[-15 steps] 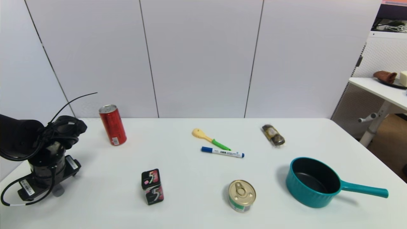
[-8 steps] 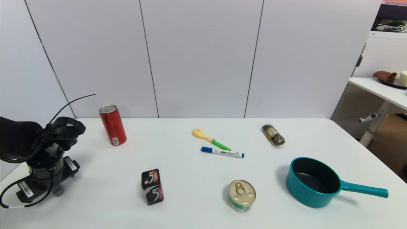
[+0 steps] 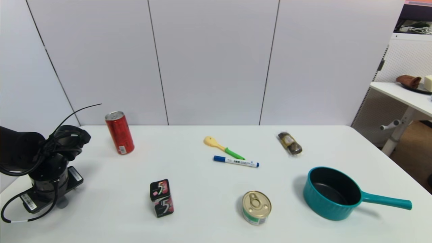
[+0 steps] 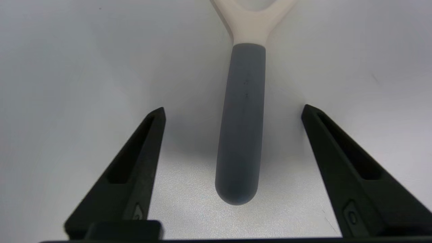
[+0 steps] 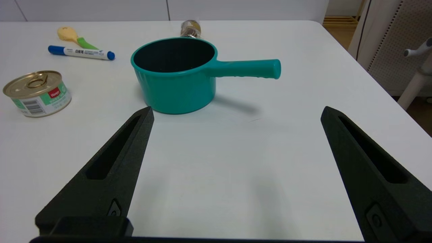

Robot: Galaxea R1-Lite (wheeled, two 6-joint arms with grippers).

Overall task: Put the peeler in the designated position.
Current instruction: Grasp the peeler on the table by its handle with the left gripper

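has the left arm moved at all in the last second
Yes. The left gripper, open astride the peeler, has sunk lower toward the table, judged against the red can.

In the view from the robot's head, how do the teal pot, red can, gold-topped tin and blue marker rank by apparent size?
1. Teal pot, clearly largest.
2. Red can.
3. Gold-topped tin; it sits nearer the camera, so its rank against the can is unsure.
4. Blue marker, long but thinnest.

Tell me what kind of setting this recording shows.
Likely a lab or office test area: a plain white table against bare wall panels, with a pegboard partition and another desk alongside.
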